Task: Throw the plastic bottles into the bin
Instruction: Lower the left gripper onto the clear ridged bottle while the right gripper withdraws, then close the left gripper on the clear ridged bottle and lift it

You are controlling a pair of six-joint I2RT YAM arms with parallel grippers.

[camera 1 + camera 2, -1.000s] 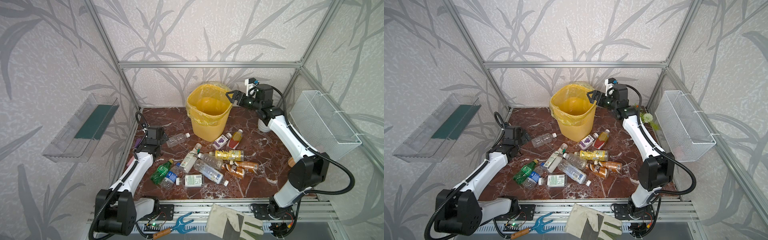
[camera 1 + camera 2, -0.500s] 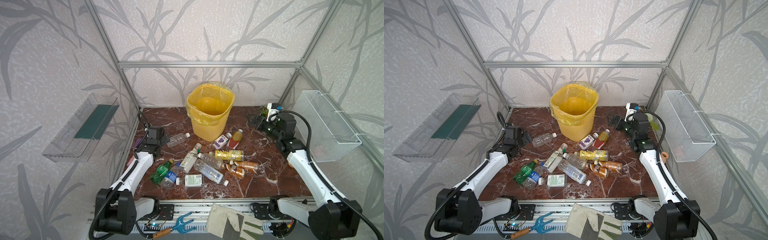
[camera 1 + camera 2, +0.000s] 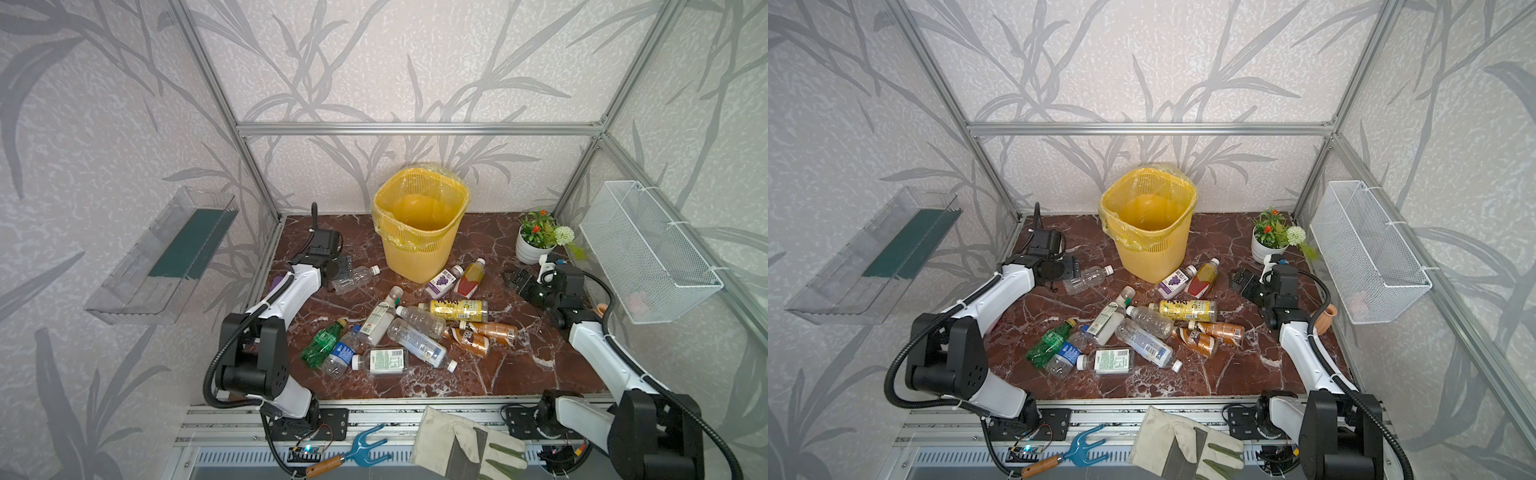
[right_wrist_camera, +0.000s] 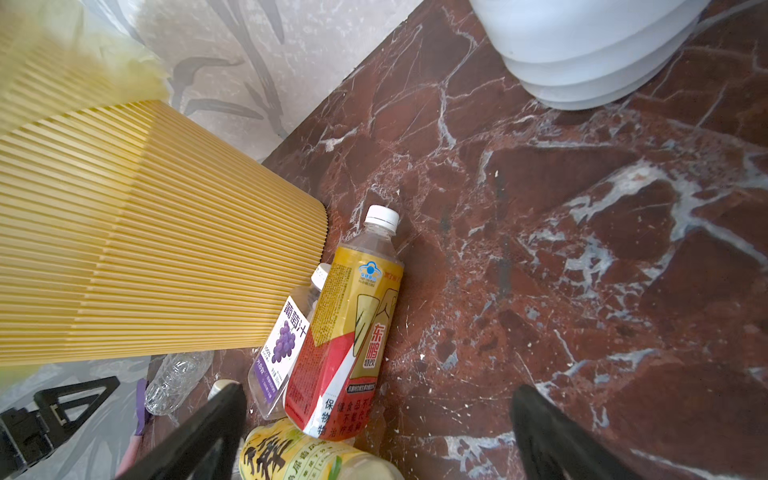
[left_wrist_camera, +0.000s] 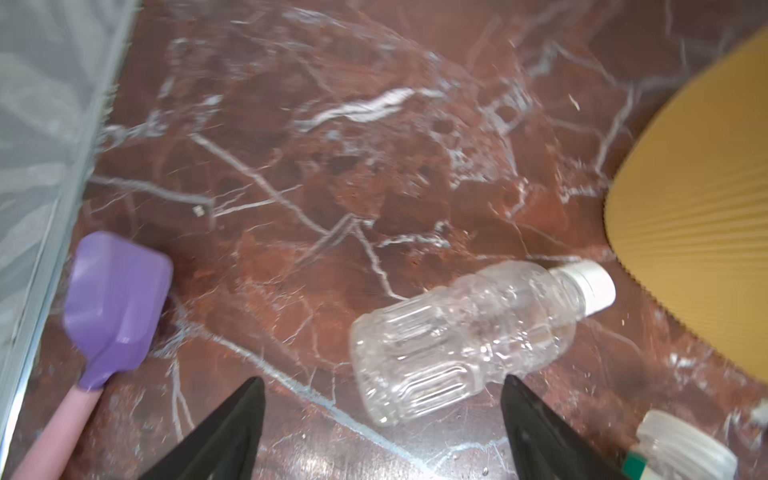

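The yellow lattice bin (image 3: 419, 245) stands at the back centre, its liner over the rim. Several plastic bottles (image 3: 399, 328) lie scattered on the marble floor in front of it. A clear, label-free bottle (image 5: 469, 328) lies apart at the left. My left gripper (image 5: 382, 390) is open low over this bottle's base, one finger on each side, neither touching it. My right gripper (image 4: 378, 395) is open and empty, low at the right. It faces a red-and-yellow labelled bottle (image 4: 353, 332) and a purple-labelled bottle (image 4: 282, 340) lying against the bin (image 4: 145, 249).
A potted plant (image 3: 536, 241) stands just behind the right gripper, and a white wire basket (image 3: 648, 249) hangs on the right wall. A purple spatula (image 5: 112, 303) lies by the left wall. A small clay pot (image 3: 1325, 318) sits beside the right arm.
The right arm has swung from above the bin's rim down to the right side of the floor. The left gripper's jaws have narrowed somewhat over the clear bottle.
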